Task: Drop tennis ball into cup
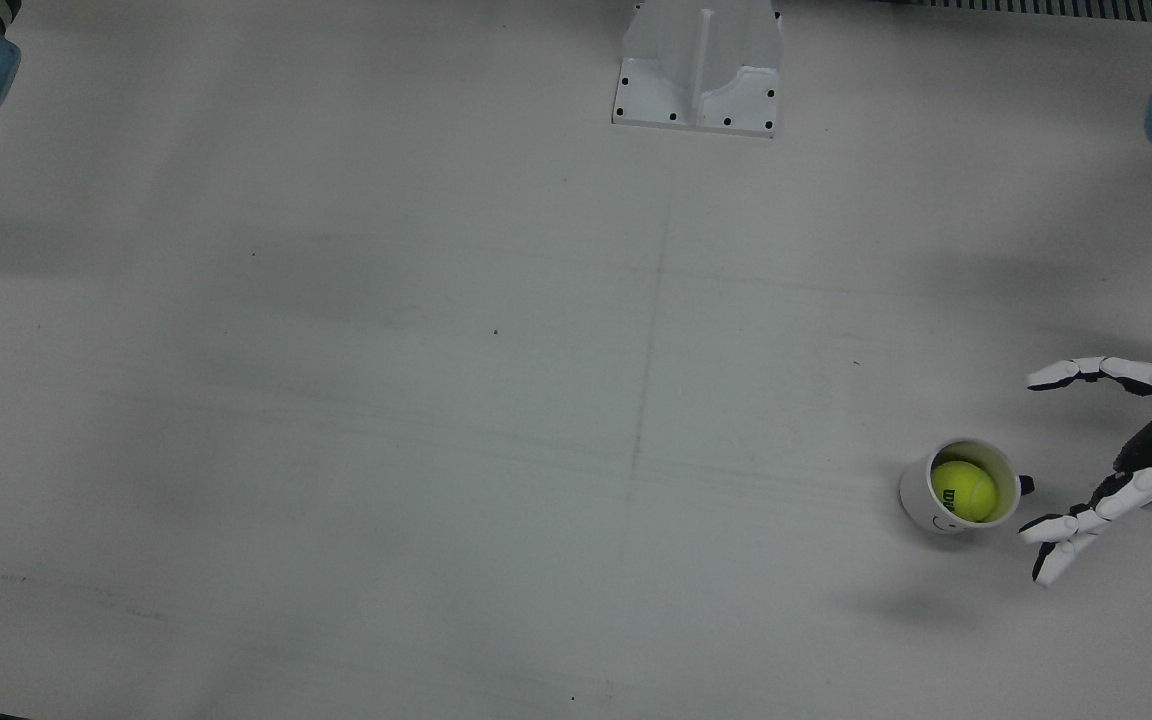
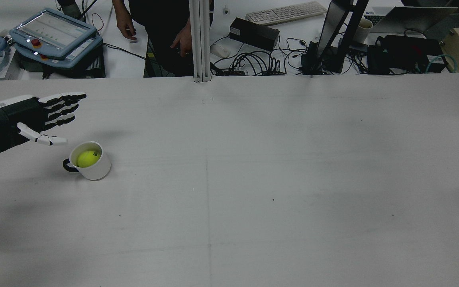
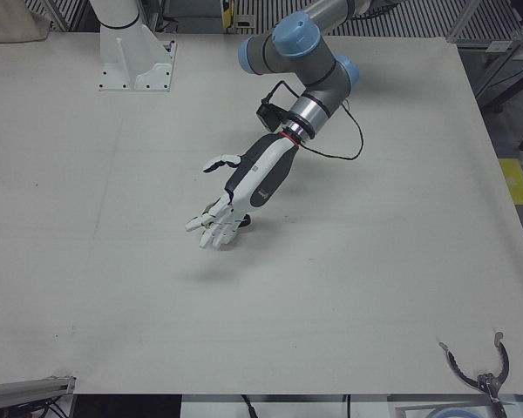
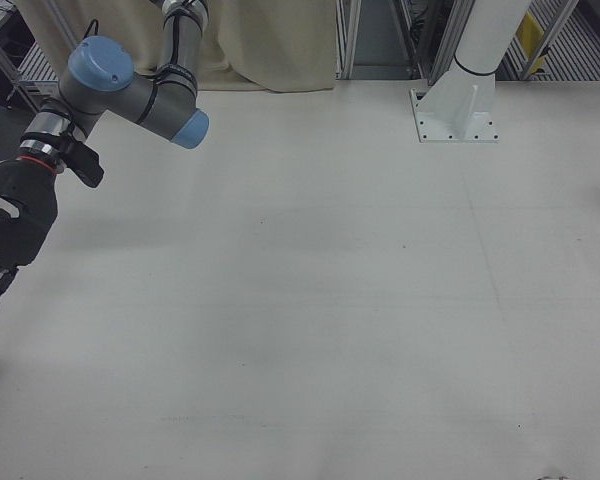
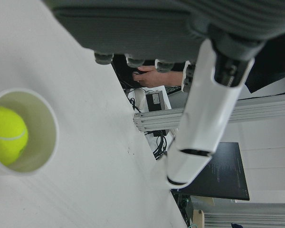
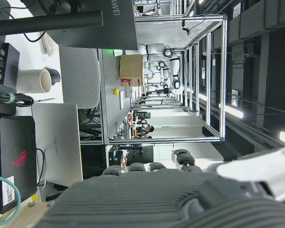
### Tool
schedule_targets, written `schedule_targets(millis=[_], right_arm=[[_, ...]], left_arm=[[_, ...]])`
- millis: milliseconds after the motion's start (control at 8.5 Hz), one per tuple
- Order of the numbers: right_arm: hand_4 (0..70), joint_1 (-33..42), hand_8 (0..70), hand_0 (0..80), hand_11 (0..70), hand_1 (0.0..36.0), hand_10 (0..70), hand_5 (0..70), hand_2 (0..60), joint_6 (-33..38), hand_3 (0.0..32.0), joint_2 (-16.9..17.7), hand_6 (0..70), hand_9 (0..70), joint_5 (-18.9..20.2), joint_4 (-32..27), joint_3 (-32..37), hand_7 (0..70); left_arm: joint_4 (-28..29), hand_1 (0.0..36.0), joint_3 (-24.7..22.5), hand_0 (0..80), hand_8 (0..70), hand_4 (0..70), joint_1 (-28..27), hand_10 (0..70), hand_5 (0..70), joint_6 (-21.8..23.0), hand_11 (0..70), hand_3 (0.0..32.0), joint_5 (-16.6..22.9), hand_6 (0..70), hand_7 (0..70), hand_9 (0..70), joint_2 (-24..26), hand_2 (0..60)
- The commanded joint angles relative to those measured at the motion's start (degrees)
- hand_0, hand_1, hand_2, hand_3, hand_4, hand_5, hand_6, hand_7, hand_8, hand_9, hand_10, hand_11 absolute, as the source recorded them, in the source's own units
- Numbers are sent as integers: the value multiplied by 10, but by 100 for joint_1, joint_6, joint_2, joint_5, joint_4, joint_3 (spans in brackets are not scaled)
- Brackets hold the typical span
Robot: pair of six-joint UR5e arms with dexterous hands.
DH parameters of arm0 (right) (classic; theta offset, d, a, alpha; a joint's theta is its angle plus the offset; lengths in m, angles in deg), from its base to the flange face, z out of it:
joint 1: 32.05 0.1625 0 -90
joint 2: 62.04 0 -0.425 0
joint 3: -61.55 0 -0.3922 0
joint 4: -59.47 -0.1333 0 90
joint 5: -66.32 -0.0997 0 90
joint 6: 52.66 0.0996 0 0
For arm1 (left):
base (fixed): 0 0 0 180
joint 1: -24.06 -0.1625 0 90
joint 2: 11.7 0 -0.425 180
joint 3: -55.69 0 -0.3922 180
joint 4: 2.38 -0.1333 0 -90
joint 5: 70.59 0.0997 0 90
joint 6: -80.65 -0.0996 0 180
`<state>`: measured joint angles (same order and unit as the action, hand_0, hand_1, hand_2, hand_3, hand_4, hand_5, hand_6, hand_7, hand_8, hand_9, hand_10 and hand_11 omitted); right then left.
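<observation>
The yellow-green felt tennis ball (image 1: 963, 490) rests inside the white ceramic cup (image 1: 921, 495) on the white bench (image 1: 436, 400). The left robot hand (image 1: 1116, 470) hovers beside it, fingers spread, empty. Risk: a careless retreat could clip the rim and topple the cup.

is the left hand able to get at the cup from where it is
Probably yes. The left hand hangs open just beside the cup, apart from it, with bare table between. The ball already sits inside.

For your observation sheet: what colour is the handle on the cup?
Black, on a white cup; the handle shows best in the rear view.
</observation>
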<state>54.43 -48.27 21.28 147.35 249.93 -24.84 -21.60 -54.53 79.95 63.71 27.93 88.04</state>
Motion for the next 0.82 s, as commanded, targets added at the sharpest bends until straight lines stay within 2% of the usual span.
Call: schedule_targets(millis=[0,118,235,353,471,588,706], right_arm=[[0,0,0,0,0,0,0,0,0,-8,0,0,0,0,0,0,0,0],[0,0,0,0,0,0,0,0,0,-9,0,0,0,0,0,0,0,0],[0,0,0,0,0,0,0,0,0,-9,0,0,0,0,0,0,0,0],[0,0,0,0,0,0,0,0,0,-9,0,0,0,0,0,0,0,0],[0,0,0,0,0,0,0,0,0,0,0,0,0,0,0,0,9,0],[0,0,0,0,0,0,0,0,0,0,0,0,0,0,0,0,9,0],[0,0,0,0,0,0,0,0,0,0,0,0,0,0,0,0,0,0]], left_arm=[[15,360,-183,800,0,80,383,0,117,-11,36,0,61,22,0,0,19,490],[-142,321,-219,632,0,35,979,0,78,-63,8,0,70,4,0,0,45,253],[-265,116,-202,323,0,0,1567,0,7,-98,0,0,96,0,0,0,46,226],[-353,106,-176,189,0,0,2139,0,1,-160,0,0,340,0,0,0,46,289],[-450,145,-132,280,0,0,2423,0,10,-169,0,0,369,0,0,0,28,362],[-520,178,-131,370,0,0,2530,0,18,-160,0,0,378,0,0,0,11,407],[-634,203,-140,398,0,0,2566,0,24,-160,0,0,378,0,0,0,-16,439]])
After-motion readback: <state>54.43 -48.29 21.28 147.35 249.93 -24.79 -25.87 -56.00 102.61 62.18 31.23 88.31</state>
